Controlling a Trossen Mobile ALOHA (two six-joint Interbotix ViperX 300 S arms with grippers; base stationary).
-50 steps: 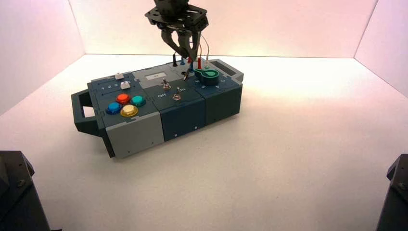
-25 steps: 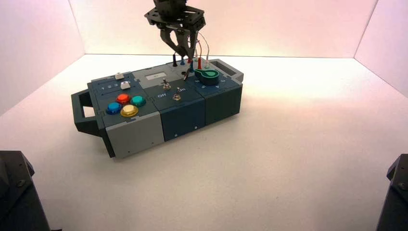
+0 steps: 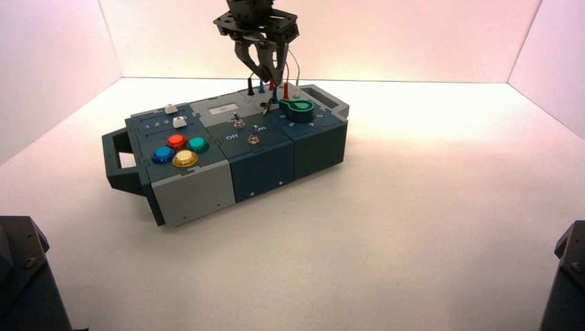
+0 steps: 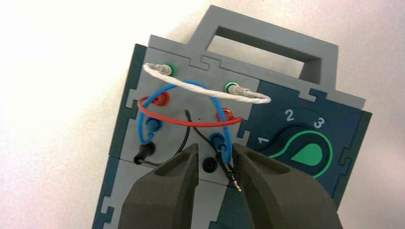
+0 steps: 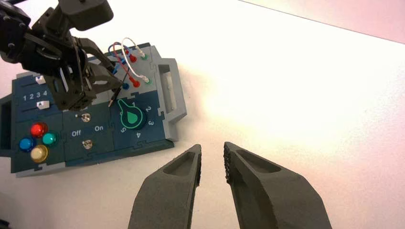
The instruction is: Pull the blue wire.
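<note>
Your left gripper [image 4: 215, 149] is over the wire panel [image 4: 172, 174] at the far right part of the box, and it is the one at work. Over the last half second it has shifted only a touch to the right in the high view, back about where it was a second ago. That reads as fine aiming rather than a pull, so you are probably still lining up the grasp.

Its pincer is released: the fingers stand apart with nothing clenched between them. The blue jumper wire [image 4: 222, 112] rises in an arch from the panel, with both of its blue plugs [image 4: 217, 140] [image 4: 153, 125] looking seated. Its end nearer the green knob [image 4: 308, 153] comes down right beside one fingertip; whether they touch, you can't quite tell from this angle.

Take care with the neighbours. The white wire [image 4: 210, 90] crosses over the blue arch, the red wire [image 4: 191, 123] crosses it too, and a loose black lead [image 4: 229, 172] with a bare tip lies close to the nearer blue plug. Your next move likely calls for centring the blue strand between the fingers before closing; close off-centre and you could pinch the black lead or miss altogether.

Your right gripper [image 5: 213, 149] waits over the table, to the right of the box, its jaws parted and empty.
</note>
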